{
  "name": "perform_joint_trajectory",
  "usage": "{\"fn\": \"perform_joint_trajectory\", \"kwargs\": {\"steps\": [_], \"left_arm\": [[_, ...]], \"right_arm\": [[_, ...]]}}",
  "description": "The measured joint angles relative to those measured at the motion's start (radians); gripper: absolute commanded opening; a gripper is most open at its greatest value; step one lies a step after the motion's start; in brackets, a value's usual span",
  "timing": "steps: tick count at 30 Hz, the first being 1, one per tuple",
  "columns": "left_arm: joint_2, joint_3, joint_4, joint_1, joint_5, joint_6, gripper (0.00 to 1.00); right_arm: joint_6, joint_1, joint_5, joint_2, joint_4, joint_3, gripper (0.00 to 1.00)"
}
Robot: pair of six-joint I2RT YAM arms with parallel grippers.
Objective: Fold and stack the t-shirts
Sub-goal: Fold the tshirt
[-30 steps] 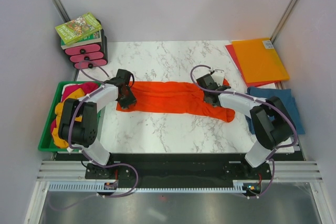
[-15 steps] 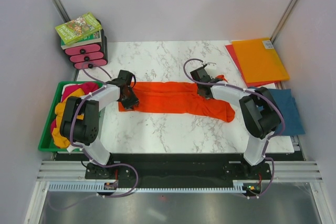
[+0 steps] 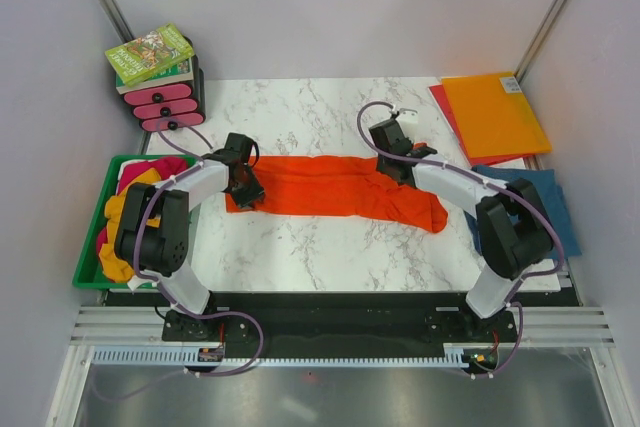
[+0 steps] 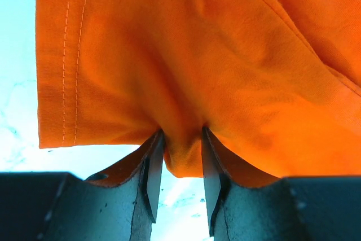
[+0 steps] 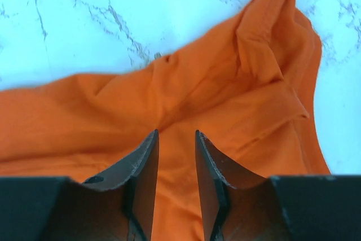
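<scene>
The bright orange t-shirt (image 3: pixel 320 185) lies stretched left to right across the marble table. My left gripper (image 3: pixel 243 185) is at its left end. In the left wrist view the gripper (image 4: pixel 181 131) is part open around a bunched fold of the orange t-shirt (image 4: pixel 186 55) near the stitched hem. My right gripper (image 3: pixel 390 152) is at the shirt's upper right part. In the right wrist view the gripper (image 5: pixel 176 132) stands narrowly apart with orange t-shirt (image 5: pixel 225 83) cloth between its jaws. A teal-blue t-shirt (image 3: pixel 545 197) lies at the right edge, partly under the right arm.
A green bin (image 3: pixel 92 237) at the left holds mustard-yellow (image 3: pixel 115 212), magenta (image 3: pixel 165 165) and white (image 3: pixel 130 172) shirts. Flat orange (image 3: pixel 495 112) and red (image 3: pixel 445 107) folders lie at the back right. A book (image 3: pixel 150 55) rests on pink drawers (image 3: pixel 165 107) at the back left.
My right gripper has moved up and slightly left, from the shirt's right middle to its upper right edge. My left gripper has shifted slightly and stays part open.
</scene>
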State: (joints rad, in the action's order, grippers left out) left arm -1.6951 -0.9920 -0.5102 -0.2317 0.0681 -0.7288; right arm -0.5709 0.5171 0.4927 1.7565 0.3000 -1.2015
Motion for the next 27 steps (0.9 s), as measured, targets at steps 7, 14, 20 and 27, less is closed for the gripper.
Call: {"fn": "perform_joint_trajectory", "kwargs": {"steps": [7, 14, 20, 27], "left_arm": [[-0.004, -0.006, -0.006, -0.001, 0.0, 0.0, 0.4], [-0.004, -0.006, -0.006, -0.002, 0.001, 0.0, 0.4], [-0.004, -0.006, -0.006, -0.003, 0.002, 0.0, 0.4], [-0.004, -0.006, -0.006, -0.006, 0.008, 0.0, 0.4]], "right_arm": [[-0.031, 0.04, -0.035, -0.137, -0.012, 0.182, 0.42], [-0.069, 0.075, -0.063, -0.138, -0.026, 0.256, 0.43], [-0.08, 0.091, -0.065, -0.136, -0.054, 0.259, 0.39], [-0.079, 0.09, -0.045, -0.09, -0.061, 0.233, 0.33]]}}
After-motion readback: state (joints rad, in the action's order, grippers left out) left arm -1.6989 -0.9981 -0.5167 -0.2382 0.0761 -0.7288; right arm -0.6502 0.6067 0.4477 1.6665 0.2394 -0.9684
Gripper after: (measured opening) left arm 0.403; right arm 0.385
